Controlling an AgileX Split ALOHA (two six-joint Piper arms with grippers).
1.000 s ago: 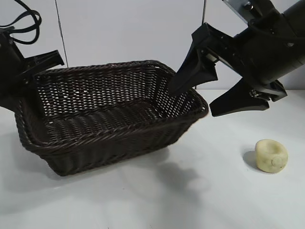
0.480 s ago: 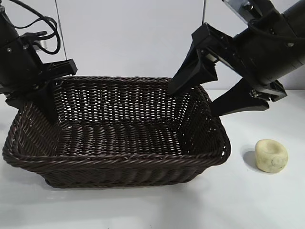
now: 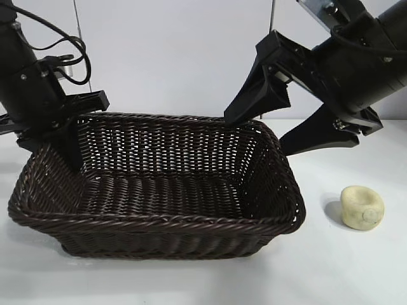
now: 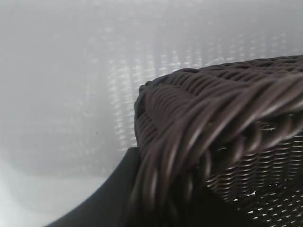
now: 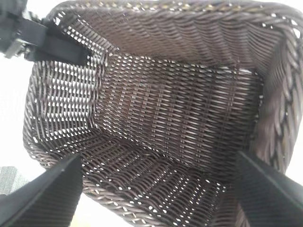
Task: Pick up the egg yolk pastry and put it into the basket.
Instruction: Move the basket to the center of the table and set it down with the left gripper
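Here my left gripper (image 3: 67,136) pinches the wicker basket (image 3: 159,219) rim; my right gripper (image 3: 280,130) hangs wide open, pastry (image 3: 362,207) untouched.

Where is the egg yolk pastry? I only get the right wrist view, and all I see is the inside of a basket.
Observer: The egg yolk pastry lies on the white table, outside the basket and apart from it, past its right end in the exterior view.
Operator: Is the pincer under my camera holding anything?
Observer: No. The right pincer hangs open and empty over the basket's right end, above and left of the pastry.
Operator: And the dark thing at the basket's corner?
Observer: That is the left pincer, clamped on the rim at the far left corner. The left wrist view shows the braided rim right against one finger.
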